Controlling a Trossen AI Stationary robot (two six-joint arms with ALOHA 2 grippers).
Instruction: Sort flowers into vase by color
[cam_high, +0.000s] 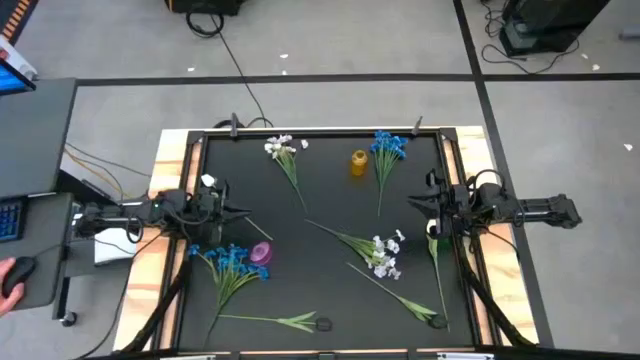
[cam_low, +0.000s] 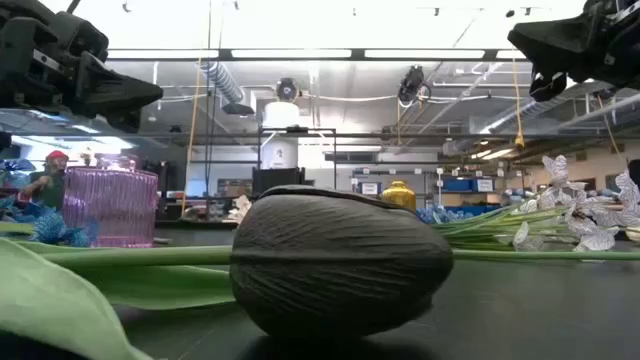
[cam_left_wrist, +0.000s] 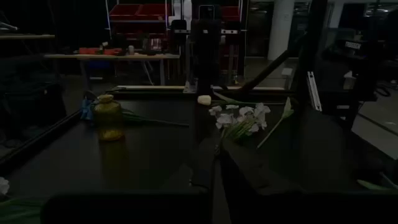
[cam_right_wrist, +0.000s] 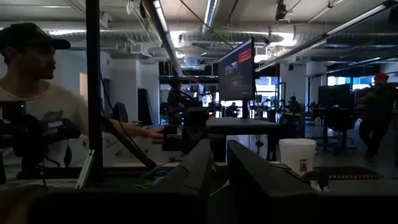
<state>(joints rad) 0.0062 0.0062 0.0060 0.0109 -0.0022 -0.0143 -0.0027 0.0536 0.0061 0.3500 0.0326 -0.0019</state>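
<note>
Closest to the low camera a dark ribbed tulip bud is seen lying on its side on the black table top, its green stem and leaf running off to the frame's left. The artificial flowers are spread over the mat in the high view: a blue-blossom bunch at lower left, another blue bunch at upper right, a white spray at upper left, a white-blossom cluster right of centre, and single long stems near the bottom edge.

These flowers are judged light and limp — thin wiry stems that may flex or swing, soft blossoms easily crushed. A hold low on the bare stem, clear of leaves, is judged best.

Two vases are on the mat: a small yellow glass bottle vase at upper centre and a ribbed pink glass vase beside the lower-left blue bunch. The yellow one looks narrow-mouthed and both look easily tipped — stems near the centre could also drag one another.

The left gripper is held above the mat at middle left, fingers closed on nothing. The right gripper is held at middle right, nearly closed and empty. A person's hand is seen at the far left edge.
</note>
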